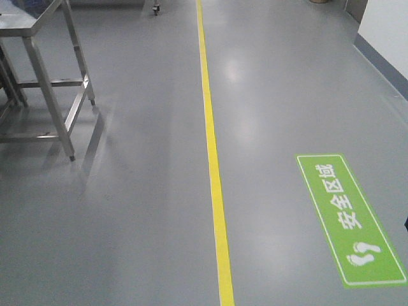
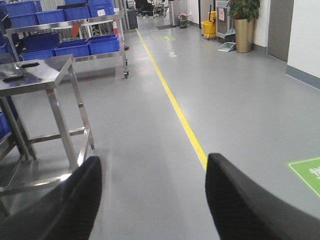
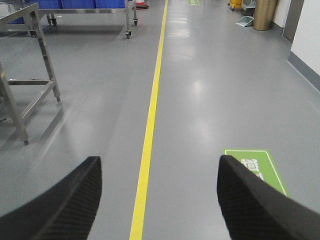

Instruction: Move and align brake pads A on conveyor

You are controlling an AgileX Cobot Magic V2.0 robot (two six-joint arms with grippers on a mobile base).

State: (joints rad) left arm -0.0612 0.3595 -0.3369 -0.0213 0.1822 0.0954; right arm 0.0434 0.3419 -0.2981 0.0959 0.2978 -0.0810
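Grey floor (image 1: 127, 223), yellow line (image 1: 213, 159); left jaws, right jaws wide, empty.

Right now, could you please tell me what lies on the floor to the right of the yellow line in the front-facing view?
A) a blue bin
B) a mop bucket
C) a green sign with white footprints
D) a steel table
C: the green floor sign with white footprints lies flat to the right of the yellow line, while the steel table stands on its left.
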